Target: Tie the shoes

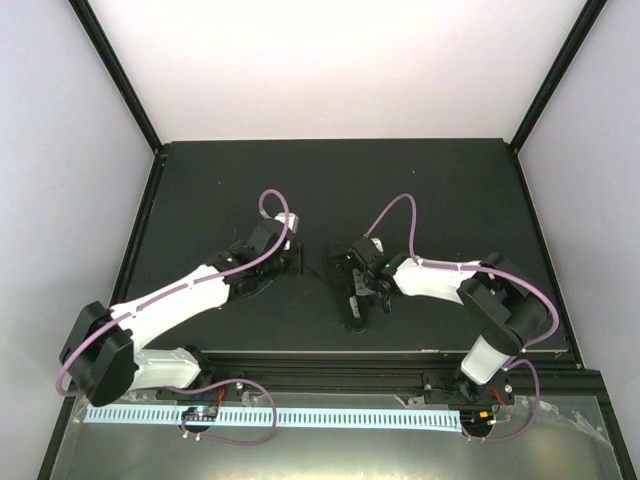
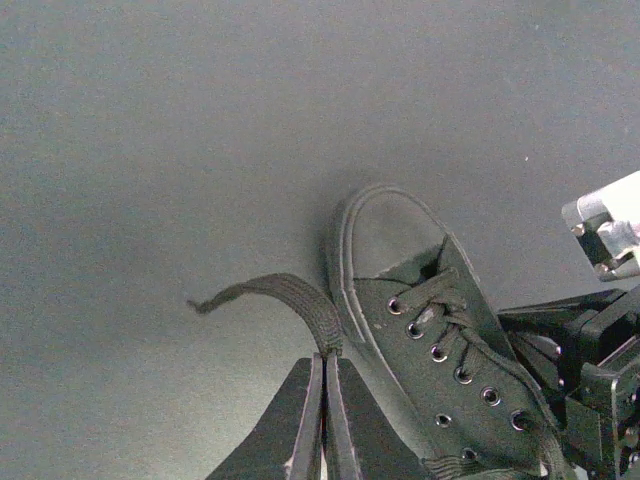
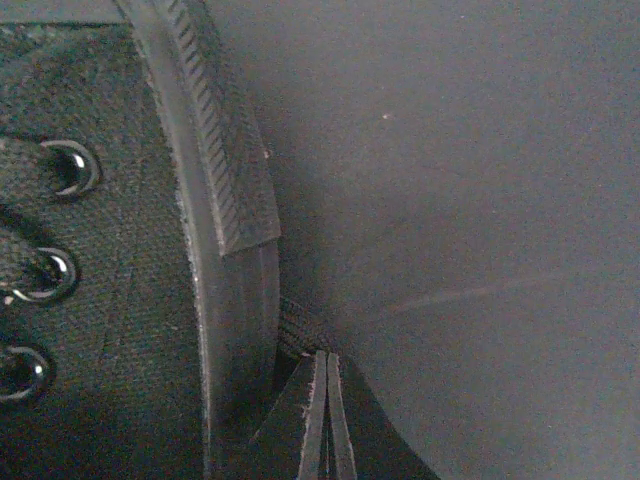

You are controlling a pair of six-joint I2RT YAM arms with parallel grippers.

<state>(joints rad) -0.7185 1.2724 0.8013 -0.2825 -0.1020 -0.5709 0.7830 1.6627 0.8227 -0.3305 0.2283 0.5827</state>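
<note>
The left end effector [image 2: 325, 358] is clenched, its two fingers pressed flat together on a flat black lace strand [image 2: 290, 292]. From the pinch, the strand arches up and away to the left, and its free tip lies on the dark worktop [image 2: 200, 150] out to the left of the fingers. The shoe [image 2: 430, 350] sits just to the right of this end effector, sole down. Its rubber toe cap points away from the fingers, and its eyelets and crossed lacing run back toward the near right.

The right end effector [image 3: 325, 365] is also clenched. The shoe's ribbed sole wall is immediately to its left, almost touching the fingertips. A short ribbed piece, the second lace strand [image 3: 295, 335], emerges between the sole and the fingertips. It appears to be pinched there, though the shadow makes this hard to confirm.
</note>
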